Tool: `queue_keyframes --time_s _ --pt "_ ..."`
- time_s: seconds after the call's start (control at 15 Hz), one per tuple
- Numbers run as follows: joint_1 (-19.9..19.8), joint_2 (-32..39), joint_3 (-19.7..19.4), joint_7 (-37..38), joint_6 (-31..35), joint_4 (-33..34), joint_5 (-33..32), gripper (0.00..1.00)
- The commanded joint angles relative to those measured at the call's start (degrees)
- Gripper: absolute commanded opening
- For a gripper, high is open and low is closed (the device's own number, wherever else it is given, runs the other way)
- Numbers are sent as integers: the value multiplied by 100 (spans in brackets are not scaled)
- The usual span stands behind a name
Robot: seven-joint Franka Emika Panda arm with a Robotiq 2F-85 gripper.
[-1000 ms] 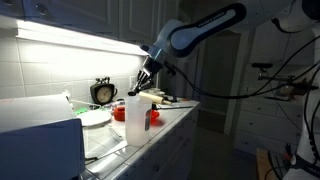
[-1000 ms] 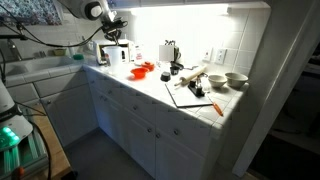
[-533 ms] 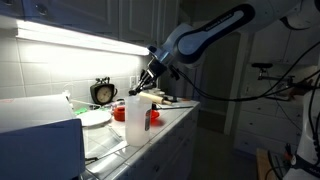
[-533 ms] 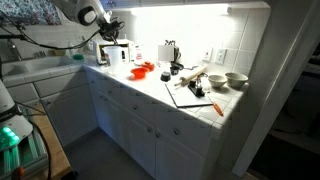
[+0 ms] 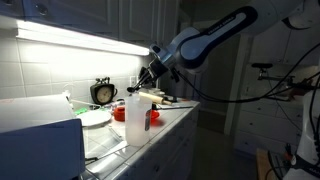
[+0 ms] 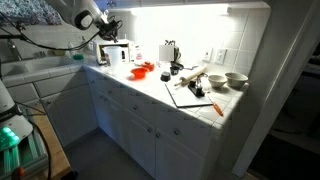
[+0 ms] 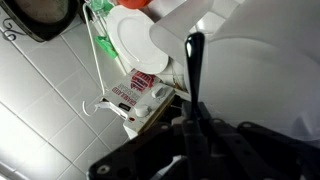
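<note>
Since a second ago my arm (image 5: 205,35) has turned my hand a little, my jaws staying almost in place in an exterior view; the things on the counter (image 6: 155,86) lie as they did. My jaws hang in the air at the upper middle of that frame, closed on a thin dark utensil, above and behind the white jug (image 5: 135,112), which stands at the lower middle near the counter's front edge. A clock (image 5: 103,92) stands against the tiled wall to the jug's left, and a white plate (image 5: 95,118) lies lower left of it. In the wrist view a single dark bar (image 7: 193,60) rises at the centre, over the jug, with a red-and-white packet (image 7: 135,95) left of centre. My jaws are almost shut.
</note>
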Motion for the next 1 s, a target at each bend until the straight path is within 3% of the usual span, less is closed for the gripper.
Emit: queue_keyframes --time_s 0.0,0.4,0.93 --pt "-66 -163 181 -378 278 -215 367 2" --pt "-138 -197 131 -371 -152 -61 445 2" --pt "-410 -184 -92 -200 -1675 459 347 2"
